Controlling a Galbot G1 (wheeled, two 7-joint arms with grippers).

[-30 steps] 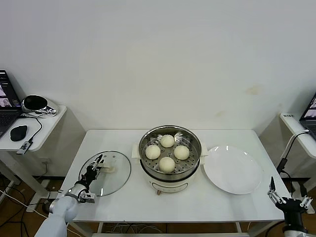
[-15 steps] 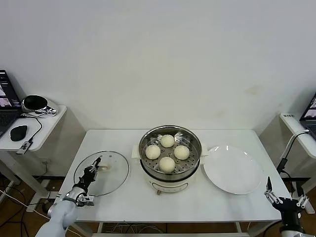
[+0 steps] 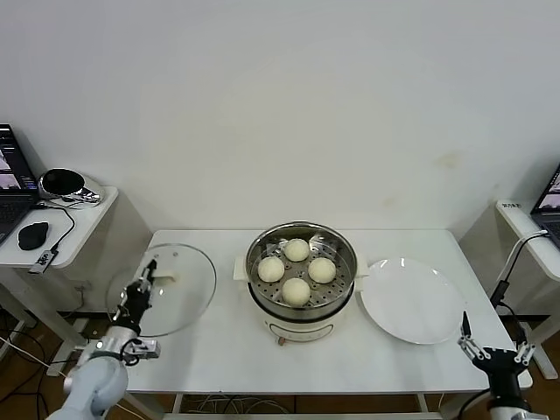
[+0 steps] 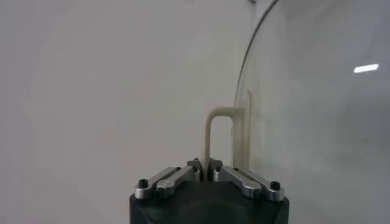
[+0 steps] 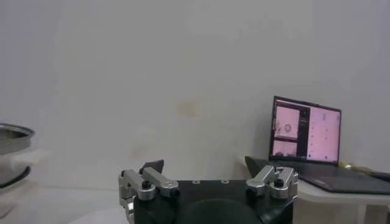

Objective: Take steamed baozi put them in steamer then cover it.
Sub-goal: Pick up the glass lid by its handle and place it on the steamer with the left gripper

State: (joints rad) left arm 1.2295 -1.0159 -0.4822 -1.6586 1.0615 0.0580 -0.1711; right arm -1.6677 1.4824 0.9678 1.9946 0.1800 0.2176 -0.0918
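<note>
Four cream-white steamed baozi (image 3: 296,269) sit on the perforated tray inside the steel steamer (image 3: 300,306) at the table's middle. The cover (image 3: 179,293), a clear glass lid with a metal rim, hangs tilted above the table's left end. My left gripper (image 3: 149,276) is shut on the cover's white handle (image 4: 217,122). In the left wrist view the jaws pinch the handle's thin leg, with the glass (image 4: 317,128) standing beside it. My right gripper (image 3: 493,353) hangs open and empty off the table's front right corner, its fingers (image 5: 152,167) spread wide.
A flat white plate (image 3: 411,300) lies right of the steamer. A side table (image 3: 52,229) with a laptop, mouse and cables stands at the far left. A second laptop (image 5: 304,131) rests on a stand at the far right.
My left gripper has closed on the cover's handle and raised the cover off the table, tilting it and carrying it leftward. The right gripper has drifted slightly left.
</note>
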